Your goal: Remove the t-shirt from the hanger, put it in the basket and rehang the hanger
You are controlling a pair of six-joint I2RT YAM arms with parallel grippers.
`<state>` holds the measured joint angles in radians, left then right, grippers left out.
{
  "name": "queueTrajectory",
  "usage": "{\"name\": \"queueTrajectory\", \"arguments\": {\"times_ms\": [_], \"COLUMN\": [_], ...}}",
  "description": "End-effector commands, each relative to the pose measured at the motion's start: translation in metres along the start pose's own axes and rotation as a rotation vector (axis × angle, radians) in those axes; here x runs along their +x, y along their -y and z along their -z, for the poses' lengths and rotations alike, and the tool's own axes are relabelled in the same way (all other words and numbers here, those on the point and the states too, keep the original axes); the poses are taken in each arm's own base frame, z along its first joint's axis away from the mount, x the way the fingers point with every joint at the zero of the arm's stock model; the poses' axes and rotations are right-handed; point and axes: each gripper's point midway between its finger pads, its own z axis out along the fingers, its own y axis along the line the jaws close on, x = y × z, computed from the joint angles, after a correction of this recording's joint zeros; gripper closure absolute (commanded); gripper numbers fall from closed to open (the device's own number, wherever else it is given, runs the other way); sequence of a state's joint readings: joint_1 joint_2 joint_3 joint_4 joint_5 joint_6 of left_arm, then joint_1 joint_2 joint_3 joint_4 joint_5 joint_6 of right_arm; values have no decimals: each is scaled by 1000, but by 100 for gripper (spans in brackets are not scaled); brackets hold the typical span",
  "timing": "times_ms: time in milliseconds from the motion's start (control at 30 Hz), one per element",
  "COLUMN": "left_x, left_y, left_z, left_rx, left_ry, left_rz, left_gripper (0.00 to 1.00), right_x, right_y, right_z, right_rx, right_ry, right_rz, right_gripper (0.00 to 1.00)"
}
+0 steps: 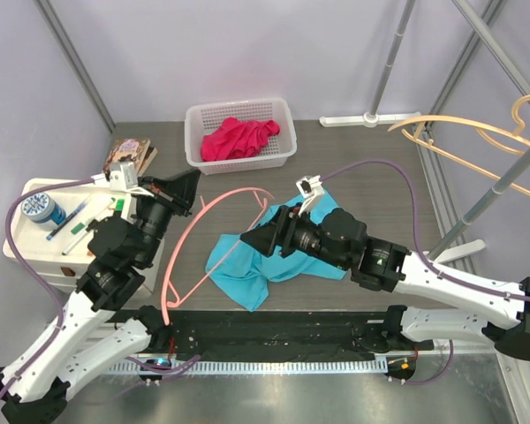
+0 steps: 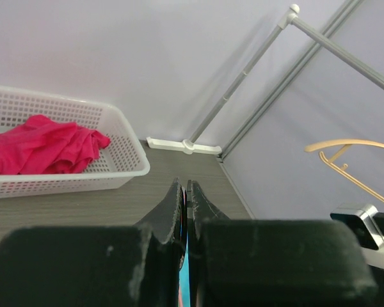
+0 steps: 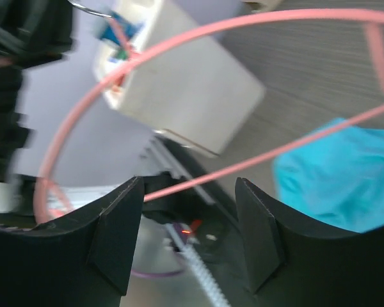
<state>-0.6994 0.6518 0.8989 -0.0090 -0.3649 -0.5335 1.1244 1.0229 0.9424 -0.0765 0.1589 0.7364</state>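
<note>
A pink wire hanger point(image 1: 184, 243) is held up over the left middle of the table; its far end reaches the blue t-shirt point(image 1: 256, 261), which lies crumpled on the table. Whether the shirt still hangs on that end I cannot tell. My left gripper point(image 1: 191, 196) is shut on the hanger near its top; in the left wrist view the jaws are pressed together point(image 2: 184, 192) with a thin pink and blue sliver between them. My right gripper point(image 1: 260, 240) is open high above the shirt's left edge. In the right wrist view point(image 3: 189, 192) the hanger point(image 3: 198, 32) crosses in front of the open jaws, and the shirt point(image 3: 339, 179) lies at right.
A white basket point(image 1: 194, 115) with a red garment point(image 1: 238, 137) stands at the back. A white box point(image 1: 35, 252) with tape and pens sits at left. A clothes rack point(image 1: 503, 181) with yellow hangers point(image 1: 459, 132) stands at right. A black mat point(image 1: 274, 331) lines the near edge.
</note>
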Motion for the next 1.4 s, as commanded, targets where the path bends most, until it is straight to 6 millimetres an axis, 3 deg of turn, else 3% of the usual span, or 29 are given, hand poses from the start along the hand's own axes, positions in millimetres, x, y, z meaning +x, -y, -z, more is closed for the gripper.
{"name": "queueTrajectory", "arguments": {"times_ms": [0,67,100,167,467,800,933,967,1033,1067,1133,1167,1200,1267,1367], "left_x": [-20,-20,-20,-14,-11,-2,-2,1,-2,-5,-2,-6,2,-5,2], "left_y": [15,14,15,14,12,22,26,25,24,22,16,14,1,1,-6], "left_z": [2,4,5,4,12,17,23,24,28,31,35,41,44,58,75], "left_rx": [91,109,114,121,149,229,258,254,252,242,207,195,132,134,117], "left_ry": [109,137,143,130,155,131,123,110,106,109,70,68,26,9,-58], "left_rz": [31,42,45,38,42,29,26,20,13,15,10,18,14,9,13], "left_gripper": [100,100,100,100,100,100,100,100,100,97,77,53,44,32,29], "right_x": [-28,-33,-24,-22,-16,-10,-7,-2,-11,-7,-12,-19,-21,-30,-42], "right_y": [-83,-102,-102,-120,-93,-98,-94,-88,-86,-80,-80,-80,-78,-81,-83], "right_z": [-6,-10,-23,-25,-67,-102,-107,-106,-101,-100,-95,-89,-86,-77,-63], "right_rx": [-297,-333,-317,-362,-184,-158,-146,-132,-143,-137,-145,-150,-146,-170,-195], "right_ry": [36,25,5,-16,69,59,60,59,99,104,127,142,149,164,191], "right_rz": [-318,-319,-312,-312,-476,-512,-547,-570,-604,-611,-628,-634,-627,-635,-643], "right_gripper": [36,36,36,37,45,54,71,86,98,99,99,99,99,99,99]}}
